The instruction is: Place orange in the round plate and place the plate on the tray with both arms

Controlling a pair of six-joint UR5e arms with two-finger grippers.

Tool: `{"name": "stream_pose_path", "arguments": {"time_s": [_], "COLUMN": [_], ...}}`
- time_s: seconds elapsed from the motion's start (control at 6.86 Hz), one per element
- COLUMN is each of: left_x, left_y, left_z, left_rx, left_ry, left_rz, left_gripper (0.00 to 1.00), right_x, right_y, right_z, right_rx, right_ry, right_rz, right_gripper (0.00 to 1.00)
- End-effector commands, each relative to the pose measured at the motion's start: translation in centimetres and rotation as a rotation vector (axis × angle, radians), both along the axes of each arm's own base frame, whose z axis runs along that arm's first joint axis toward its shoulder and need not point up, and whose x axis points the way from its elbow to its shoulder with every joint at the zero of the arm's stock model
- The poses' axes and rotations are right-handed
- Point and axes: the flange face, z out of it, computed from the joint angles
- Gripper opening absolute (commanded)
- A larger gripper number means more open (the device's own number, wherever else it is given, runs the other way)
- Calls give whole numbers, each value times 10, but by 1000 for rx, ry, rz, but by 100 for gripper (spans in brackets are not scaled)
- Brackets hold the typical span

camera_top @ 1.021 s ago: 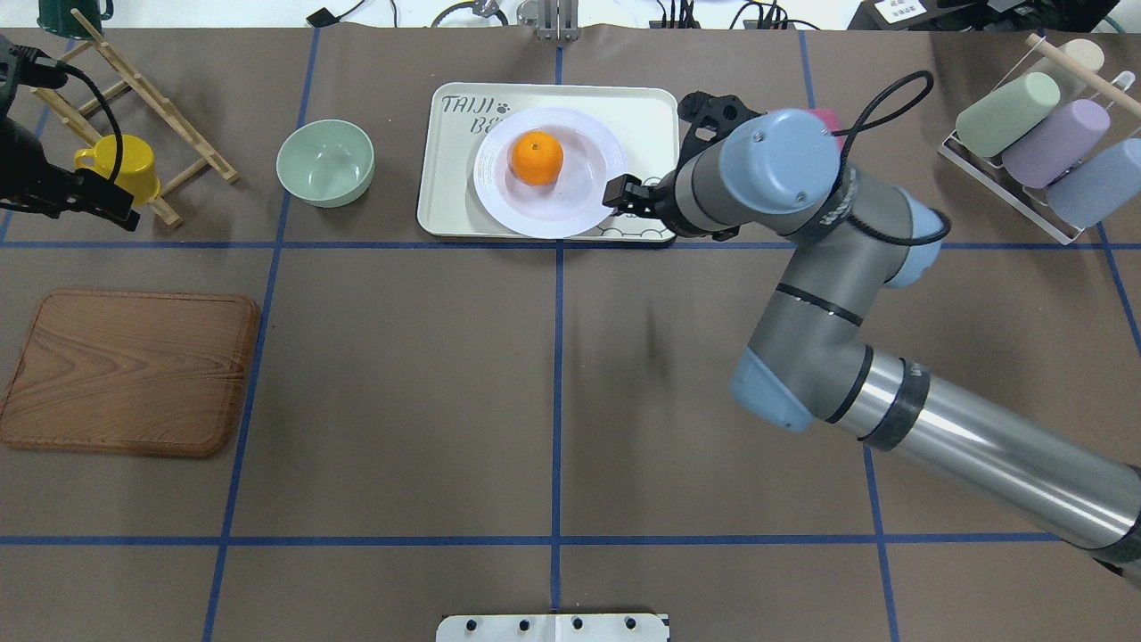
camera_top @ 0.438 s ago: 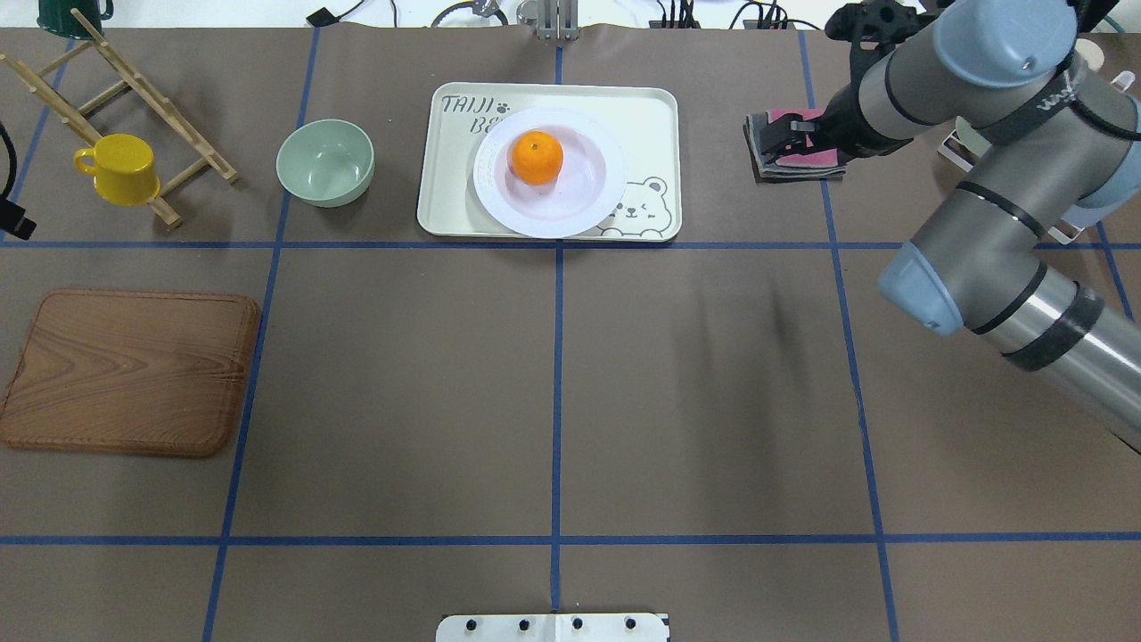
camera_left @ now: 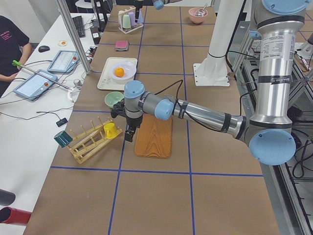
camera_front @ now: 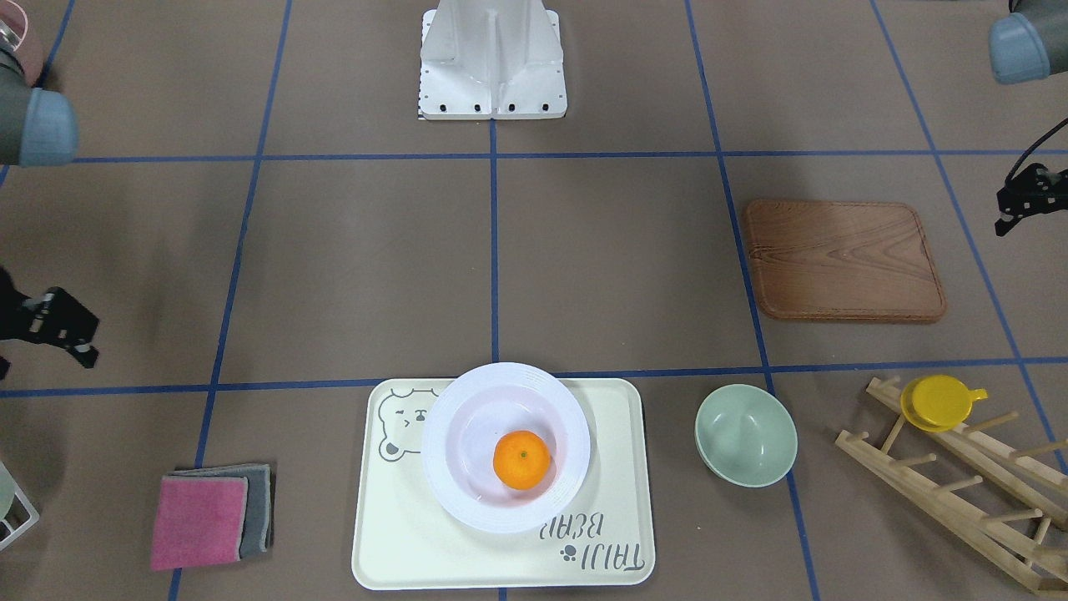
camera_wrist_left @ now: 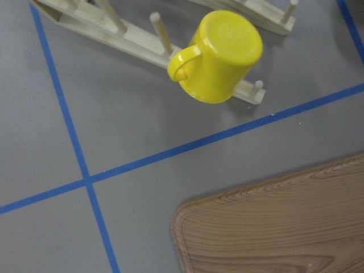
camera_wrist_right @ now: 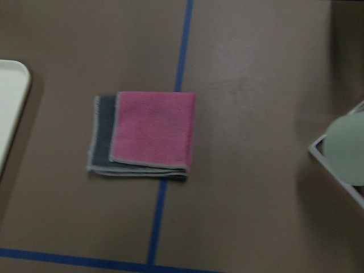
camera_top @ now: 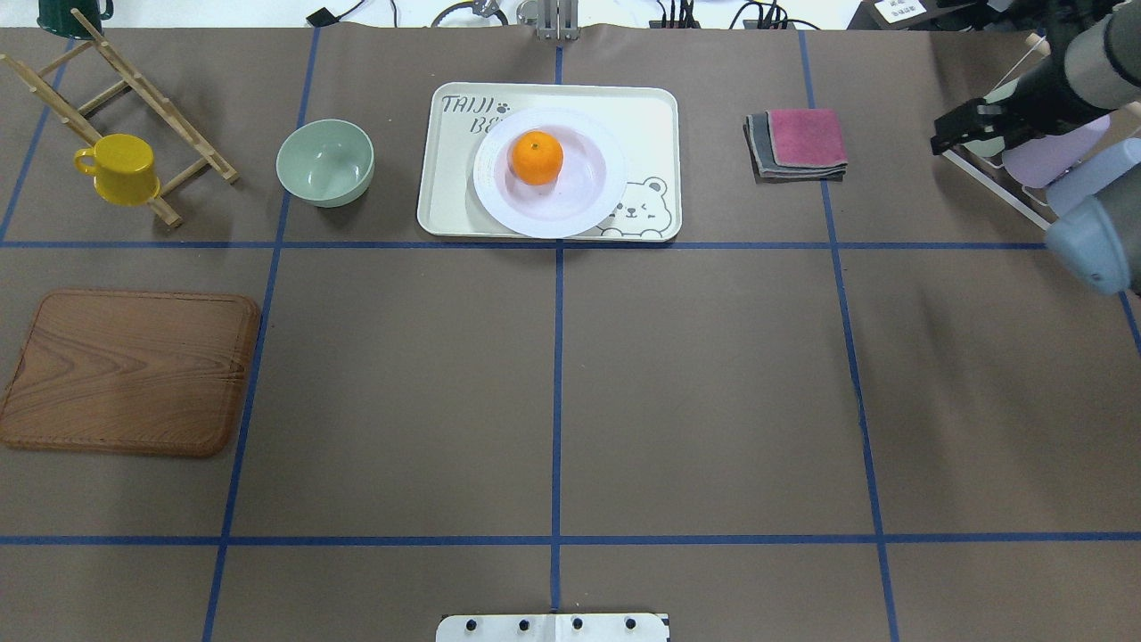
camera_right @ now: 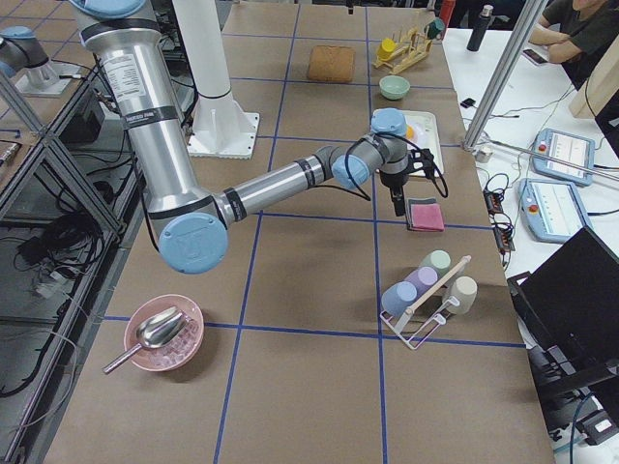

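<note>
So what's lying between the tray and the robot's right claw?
Folded cloths, pink over grey, lie between the tray and right gripper, seen in the overhead view.

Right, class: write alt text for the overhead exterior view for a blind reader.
An orange sits in a round white plate on a cream tray, top centre. The right gripper hangs at the right edge.
</note>
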Motion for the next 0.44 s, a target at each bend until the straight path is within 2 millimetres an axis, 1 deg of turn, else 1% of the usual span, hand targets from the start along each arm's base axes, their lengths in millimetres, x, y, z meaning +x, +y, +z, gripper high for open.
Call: {"name": "stream_pose_path", "arguments": {"time_s": [0.0,0.15,0.29], "left_x": [-16,-17,-17], "left_y": [18,22,22], "left_z": [22,25,27], "left_rx": [-56,-62,-68], "left_ry": [15,15,13], "left_rz": [-21,-20,-23], "left_gripper": [97,97,97], "right_x": [119,136,144], "right_y": [22,47,57], "right_z": [58,87,100], "right_rx": [-39,-54,-99], "right_ry": [66,98,101], "right_rz": [-126,-192,-213], "right_gripper": [100,100,100]}}
